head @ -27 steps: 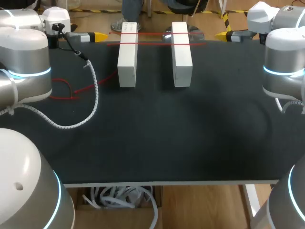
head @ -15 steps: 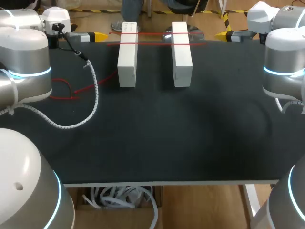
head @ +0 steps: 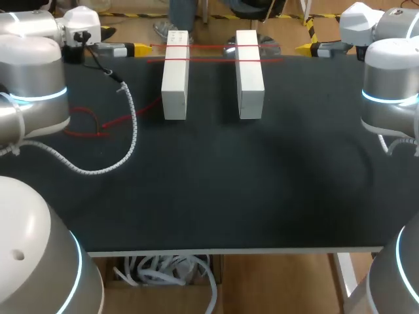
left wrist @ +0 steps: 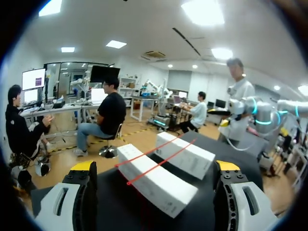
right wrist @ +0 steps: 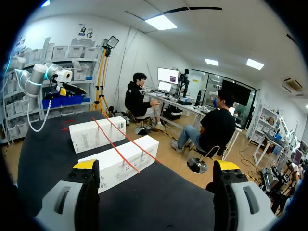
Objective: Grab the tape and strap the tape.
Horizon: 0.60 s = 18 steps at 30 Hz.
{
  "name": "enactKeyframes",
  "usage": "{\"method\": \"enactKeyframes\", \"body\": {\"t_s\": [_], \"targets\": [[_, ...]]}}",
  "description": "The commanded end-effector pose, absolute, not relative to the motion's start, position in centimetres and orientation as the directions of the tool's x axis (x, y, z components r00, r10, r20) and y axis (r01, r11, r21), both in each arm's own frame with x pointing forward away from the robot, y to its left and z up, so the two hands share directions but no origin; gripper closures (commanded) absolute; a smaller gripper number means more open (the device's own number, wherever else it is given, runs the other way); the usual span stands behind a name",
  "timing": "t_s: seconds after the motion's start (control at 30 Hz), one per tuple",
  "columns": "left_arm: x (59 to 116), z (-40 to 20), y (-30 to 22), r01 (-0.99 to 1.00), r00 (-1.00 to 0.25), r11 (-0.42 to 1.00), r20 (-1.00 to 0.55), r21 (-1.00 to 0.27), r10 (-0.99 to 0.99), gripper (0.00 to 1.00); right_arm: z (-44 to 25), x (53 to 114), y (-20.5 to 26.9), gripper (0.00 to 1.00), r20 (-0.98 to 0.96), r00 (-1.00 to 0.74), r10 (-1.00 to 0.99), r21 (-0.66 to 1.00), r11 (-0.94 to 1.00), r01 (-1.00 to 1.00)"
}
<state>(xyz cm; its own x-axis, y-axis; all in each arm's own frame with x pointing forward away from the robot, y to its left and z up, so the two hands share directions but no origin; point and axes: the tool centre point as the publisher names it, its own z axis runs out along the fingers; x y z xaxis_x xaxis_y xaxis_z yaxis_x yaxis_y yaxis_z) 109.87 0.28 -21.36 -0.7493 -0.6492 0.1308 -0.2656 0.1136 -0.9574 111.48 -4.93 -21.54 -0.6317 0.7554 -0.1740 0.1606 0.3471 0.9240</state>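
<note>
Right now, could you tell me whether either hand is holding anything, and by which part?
Nothing is held. The left hand and the right hand are both open and empty; the red tape lies across the two white boxes.

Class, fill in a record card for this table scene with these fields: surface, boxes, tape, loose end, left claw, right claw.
surface: black table
boxes: left box and right box, both white, lying side by side with a gap between them
tape: red tape stretched across the far ends of both boxes
loose end: loose end trails over the table left of the left box and ends in a loop
left claw: left claw open, empty, at the far left edge
right claw: right claw open, empty, at the far right edge
</note>
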Motion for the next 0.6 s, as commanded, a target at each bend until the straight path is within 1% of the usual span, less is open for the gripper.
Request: {"method": "enactKeyframes", "body": {"t_s": [0.03, 0.1, 0.13, 0.17, 0.23, 0.27, 0.33, 0.37, 0.4, 0.43, 0.47, 0.5, 0.53, 0.57, 0.6], "targets": [[112.0, -23.3, 1.9, -0.201, -0.873, 0.143, 0.111, -0.969, -0.476, 0.0, -21.6, 111.4, -5.0, 0.0, -0.173, -0.632, 0.755, 0.924, 0.346, 0.16], [112.4, -23.7, 2.1, -0.199, -0.891, 0.127, 0.126, -0.972, -0.436, 0.0, -21.6, 111.4, -5.0, 0.0, -0.173, -0.632, 0.755, 0.924, 0.346, 0.16], [112.5, -23.9, 2.3, -0.185, -0.896, 0.132, 0.112, -0.974, -0.43, 0.17, -21.6, 111.4, -5.0, 0.0, -0.173, -0.632, 0.755, 0.924, 0.346, 0.16], [112.6, -24.1, 2.3, -0.176, -0.9, 0.134, 0.104, -0.975, -0.424, 0.24, -21.6, 111.4, -5.0, 0.0, -0.173, -0.632, 0.755, 0.924, 0.346, 0.16], [112.9, -24.3, 2.4, -0.159, -0.905, 0.122, 0.096, -0.98, -0.414, 0.07, -21.6, 111.4, -5.0, 0.0, -0.173, -0.632, 0.755, 0.924, 0.346, 0.16], [113.0, -24.4, 2.4, -0.154, -0.907, 0.107, 0.097, -0.982, -0.411, 0.17, -21.6, 111.4, -5.0, 0.0, -0.173, -0.632, 0.755, 0.924, 0.346, 0.16], [113.2, -24.5, 2.5, -0.137, -0.912, 0.094, 0.089, -0.986, -0.4, 0.28, -21.6, 111.4, -5.0, 0.0, -0.173, -0.632, 0.755, 0.924, 0.346, 0.16], [113.3, -24.5, 2.5, -0.131, -0.918, 0.09, 0.087, -0.987, -0.387, 0.22, -21.6, 111.4, -5.0, 0.0, -0.173, -0.632, 0.755, 0.924, 0.346, 0.16], [113.3, -24.6, 2.5, -0.122, -0.922, 0.09, 0.079, -0.988, -0.379, 0.2, -21.6, 111.4, -5.0, 0.0, -0.173, -0.632, 0.755, 0.924, 0.346, 0.16], [113.4, -24.6, 2.5, -0.122, -0.926, 0.085, 0.082, -0.989, -0.369, 0.2, -21.6, 111.4, -5.0, 0.0, -0.173, -0.632, 0.755, 0.924, 0.346, 0.16], [113.4, -24.7, 2.4, -0.112, -0.934, 0.081, 0.077, -0.99, -0.349, 0.29, -21.6, 111.4, -5.0, 0.0, -0.173, -0.632, 0.755, 0.924, 0.346, 0.16], [113.3, -24.7, 2.4, -0.105, -0.937, 0.085, 0.07, -0.991, -0.341, 0.44, -21.6, 111.4, -5.0, 0.0, -0.173, -0.632, 0.755, 0.924, 0.346, 0.16], [113.3, -24.8, 2.3, -0.092, -0.943, 0.088, 0.059, -0.992, -0.329, 0.48, -21.6, 111.4, -5.0, 0.0, -0.173, -0.632, 0.755, 0.924, 0.346, 0.16], [113.3, -24.9, 2.3, -0.083, -0.949, 0.084, 0.052, -0.993, -0.312, 0.32, -21.6, 111.4, -5.0, 0.0, -0.173, -0.632, 0.755, 0.924, 0.346, 0.16], [113.2, -25.0, 2.3, -0.071, -0.951, 0.089, 0.041, -0.993, -0.306, 0.32, -21.6, 111.4, -5.0, 0.0, -0.173, -0.632, 0.755, 0.924, 0.346, 0.16]]}}
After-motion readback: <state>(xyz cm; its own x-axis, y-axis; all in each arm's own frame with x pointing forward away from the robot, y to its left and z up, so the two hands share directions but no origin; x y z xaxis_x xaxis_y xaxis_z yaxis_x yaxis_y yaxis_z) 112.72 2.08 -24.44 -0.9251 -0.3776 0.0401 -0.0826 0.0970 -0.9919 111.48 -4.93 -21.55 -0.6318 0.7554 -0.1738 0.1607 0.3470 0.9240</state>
